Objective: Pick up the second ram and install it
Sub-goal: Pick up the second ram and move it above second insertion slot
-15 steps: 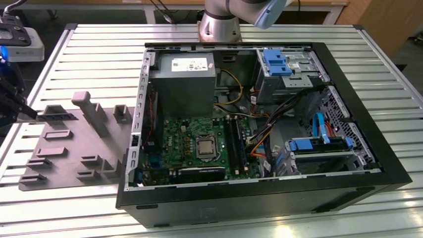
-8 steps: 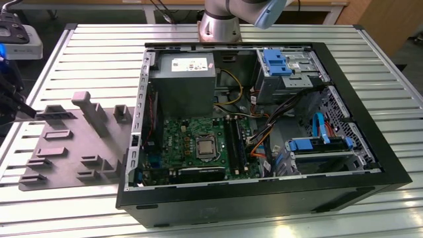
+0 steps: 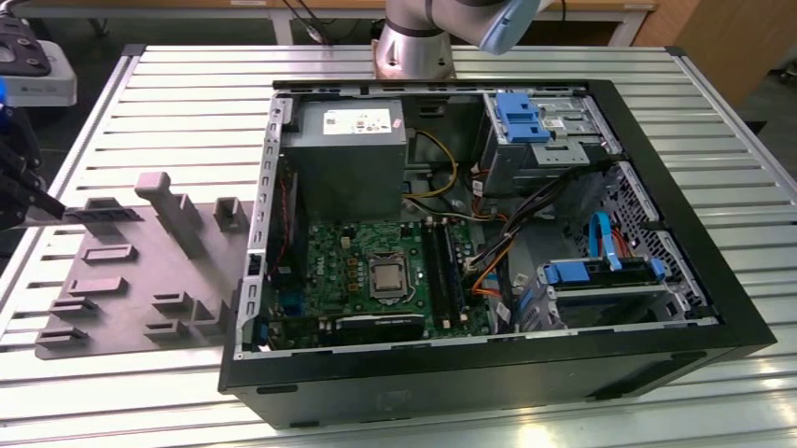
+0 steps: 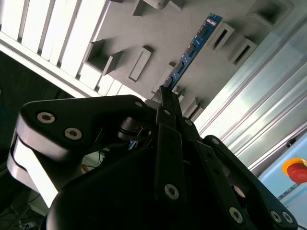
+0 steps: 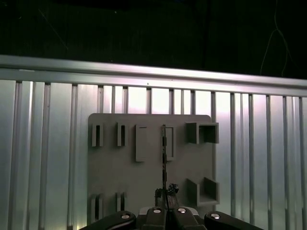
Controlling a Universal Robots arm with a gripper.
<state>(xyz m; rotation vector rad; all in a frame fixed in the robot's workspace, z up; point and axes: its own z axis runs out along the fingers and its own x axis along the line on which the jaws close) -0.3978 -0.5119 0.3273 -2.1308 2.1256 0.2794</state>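
The black gripper (image 4: 165, 98) is clamped on one end of the thin blue-green circuit-board stick (image 4: 192, 48), which juts beyond its fingertips toward the grey moulded plastic tray (image 4: 144, 28).

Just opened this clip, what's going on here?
The arm's gripper is shut on the second ram, holding the stick by one end over the grey tray. The open computer case sits beside the tray, its motherboard exposed; the stick is not in it yet.
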